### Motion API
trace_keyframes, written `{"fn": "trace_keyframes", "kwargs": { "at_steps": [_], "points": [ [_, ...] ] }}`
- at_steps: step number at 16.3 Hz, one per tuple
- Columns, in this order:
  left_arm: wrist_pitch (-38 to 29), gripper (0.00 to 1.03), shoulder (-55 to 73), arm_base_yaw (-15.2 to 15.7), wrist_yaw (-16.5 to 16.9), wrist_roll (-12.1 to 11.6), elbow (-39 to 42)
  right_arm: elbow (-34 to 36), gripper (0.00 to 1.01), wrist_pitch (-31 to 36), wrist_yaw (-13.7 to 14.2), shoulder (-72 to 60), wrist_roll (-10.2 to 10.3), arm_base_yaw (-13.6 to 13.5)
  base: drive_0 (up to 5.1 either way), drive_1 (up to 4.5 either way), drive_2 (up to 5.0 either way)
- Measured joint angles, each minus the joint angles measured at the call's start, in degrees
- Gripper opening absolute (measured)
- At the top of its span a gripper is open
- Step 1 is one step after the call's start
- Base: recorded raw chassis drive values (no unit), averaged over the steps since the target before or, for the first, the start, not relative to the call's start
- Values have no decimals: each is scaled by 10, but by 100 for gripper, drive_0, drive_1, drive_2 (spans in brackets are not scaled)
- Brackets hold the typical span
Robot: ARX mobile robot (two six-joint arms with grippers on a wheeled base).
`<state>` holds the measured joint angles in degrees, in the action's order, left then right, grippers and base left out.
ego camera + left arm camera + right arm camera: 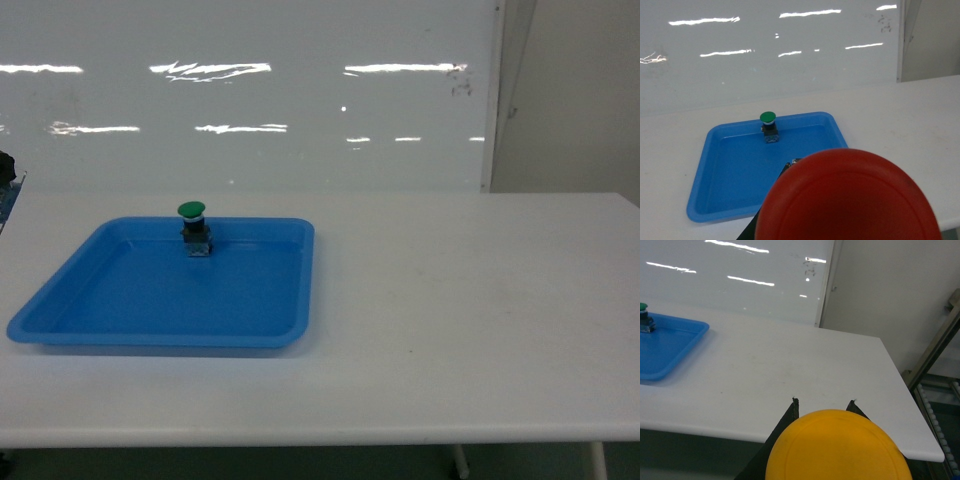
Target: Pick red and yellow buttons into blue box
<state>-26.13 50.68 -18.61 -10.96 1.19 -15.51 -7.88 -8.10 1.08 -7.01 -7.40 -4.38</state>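
The red button (pixel 850 200) fills the lower part of the left wrist view, cap toward the camera. My left gripper (pixel 835 162) is shut on it; only one dark fingertip (pixel 791 165) shows past the cap. The yellow button (pixel 837 447) sits the same way in the right wrist view, with my right gripper (pixel 824 406) shut on it and both fingertips standing just beyond the cap. Both held buttons hang above the white table (pixel 450 300). Only a bit of my left gripper appears in the head view. The blue box is in view.
The shallow blue box (pixel 70 300) lies on the left half of the table, with a green-capped button (pixel 193 228) standing at its far edge. A white wall panel rises behind the table. Right of the table's end stands a metal roller rack (pixel 940 405).
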Motion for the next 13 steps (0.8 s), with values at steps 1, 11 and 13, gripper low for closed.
{"fn": "trace_keyframes", "kwargs": {
  "at_steps": [1,11,13],
  "points": [
    [1,25,0,0,0,0,0,0,24,0,0,0,0,0,265,-506,218],
    [1,25,0,0,0,0,0,0,24,0,0,0,0,0,404,-346,-57],
    [1,25,0,0,0,0,0,0,24,0,0,0,0,0,496,-240,-240]
  ]
}}
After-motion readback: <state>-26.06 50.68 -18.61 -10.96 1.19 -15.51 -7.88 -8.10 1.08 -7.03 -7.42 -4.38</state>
